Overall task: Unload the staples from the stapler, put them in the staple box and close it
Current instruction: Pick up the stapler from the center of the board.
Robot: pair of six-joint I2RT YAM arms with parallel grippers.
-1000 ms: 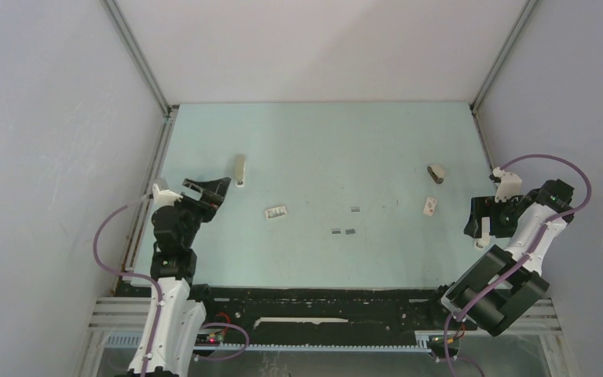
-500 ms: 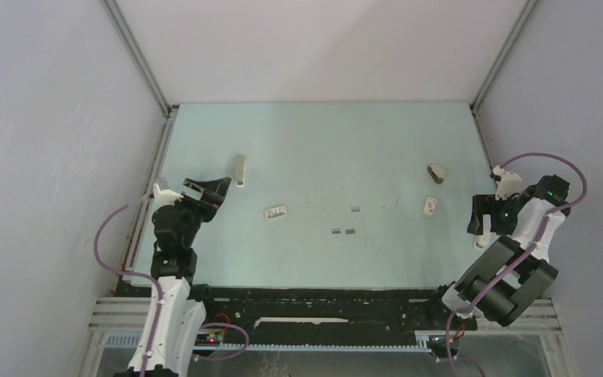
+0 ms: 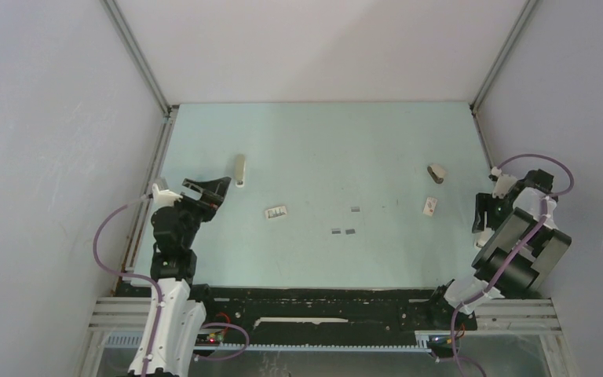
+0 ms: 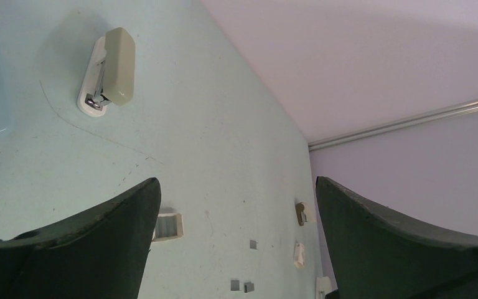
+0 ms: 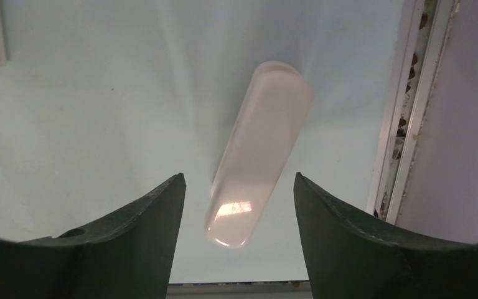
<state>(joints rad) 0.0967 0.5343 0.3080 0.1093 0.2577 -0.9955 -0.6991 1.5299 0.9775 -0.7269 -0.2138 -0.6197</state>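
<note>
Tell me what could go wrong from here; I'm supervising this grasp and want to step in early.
1. The stapler lies slanted between the right gripper's open jaws, touching neither. Closing on it could twist it or squeeze it out.
2. It sits close to the edge rail of the table. A nudge might push it against the rail or into the dark gap there.

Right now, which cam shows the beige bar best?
Left wrist: the beige bar is close and whole, its white base and metal insides visible. Top external shows it only as a small pale sliver. Right wrist doesn't show it.
</note>
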